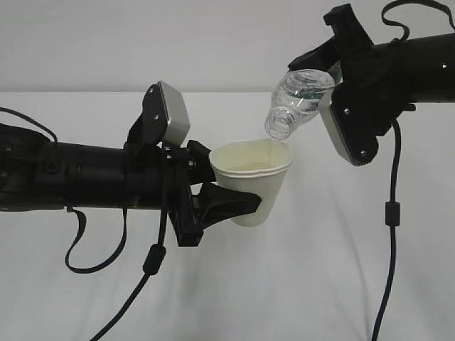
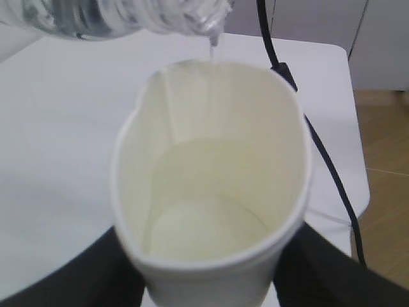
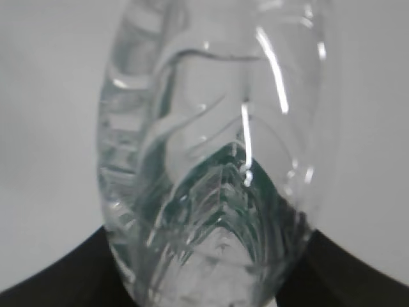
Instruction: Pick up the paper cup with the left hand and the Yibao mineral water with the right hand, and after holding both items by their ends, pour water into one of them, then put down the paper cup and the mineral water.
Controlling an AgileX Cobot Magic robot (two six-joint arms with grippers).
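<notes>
Jaws of the left hand (image 1: 226, 199) are clamped on the paper cup (image 1: 253, 183), gripping its lower wall from both sides and holding it upright, clear of the white counter (image 1: 320, 284). From the left wrist view the cup (image 2: 211, 185) is squeezed to an oval at the rim, with black fingers (image 2: 323, 268) pressing on either side near its base. A pool of water (image 2: 204, 224) lies in the bottom of the cup, well below the rim. A silver-grey box module (image 1: 173, 112) sits on top of the left arm, and black cables (image 1: 135, 284) hang beneath it.

Above the cup's far rim hangs the open mouth of the Yibao mineral water (image 1: 298, 99). The bottle is tilted neck-down toward the left, and a thin thread of water falls from its mouth (image 2: 214, 29) into the cup without the two touching.

Jaws of the right hand (image 1: 340, 74) are clamped on the bottle's base end, with the bottle (image 3: 211, 160) filling the right wrist view between dark fingers (image 3: 57, 275) at the lower corners. A black cable (image 1: 389, 213) hangs from the right arm to the counter.
</notes>
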